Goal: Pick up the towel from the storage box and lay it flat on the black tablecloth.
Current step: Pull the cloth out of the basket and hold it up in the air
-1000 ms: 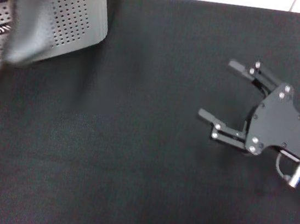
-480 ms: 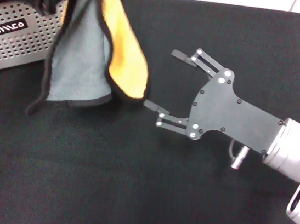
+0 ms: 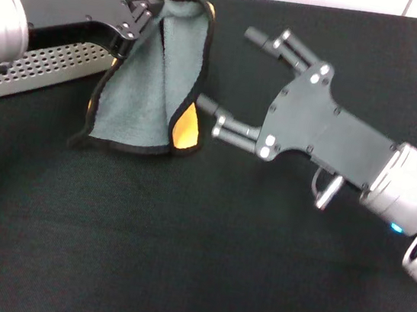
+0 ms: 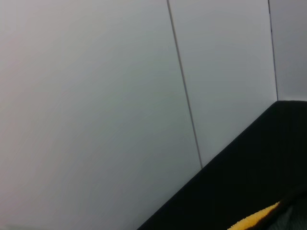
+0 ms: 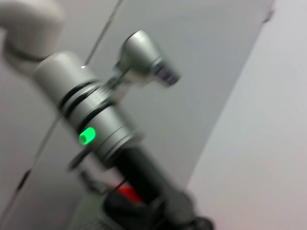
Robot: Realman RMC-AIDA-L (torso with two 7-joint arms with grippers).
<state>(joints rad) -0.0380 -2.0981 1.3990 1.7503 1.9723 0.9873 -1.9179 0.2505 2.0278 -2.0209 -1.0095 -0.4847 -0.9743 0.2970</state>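
We find the towel (image 3: 151, 79) out of the storage box (image 3: 31, 71) and hanging in the air, pinched at an upper corner by the left pincer (image 3: 140, 7), whose fingers are closed on the black-trimmed edge. The cloth droops in a loose fold, grey-green face outward, with a patch of the yellow-orange side showing near its lower right corner. Its bottom edge appears to reach the black tablecloth (image 3: 194, 262) just beside the box, though we cannot confirm contact.

The right pincer (image 3: 230, 78) stands wide apart and holds nothing. Its lower finger sits just beside the towel's right edge and its upper finger is well clear of the cloth.

Our judgement: the pick-up is done; the laying flat is not. The towel is bunched and vertical, and no part lies spread on the bench cover. What remains, as we read it, is for the right pincer to take a second corner, for the pair to draw the cloth open, and to lower it flat.

The left wrist view shows only a sliver of yellow-orange edge.
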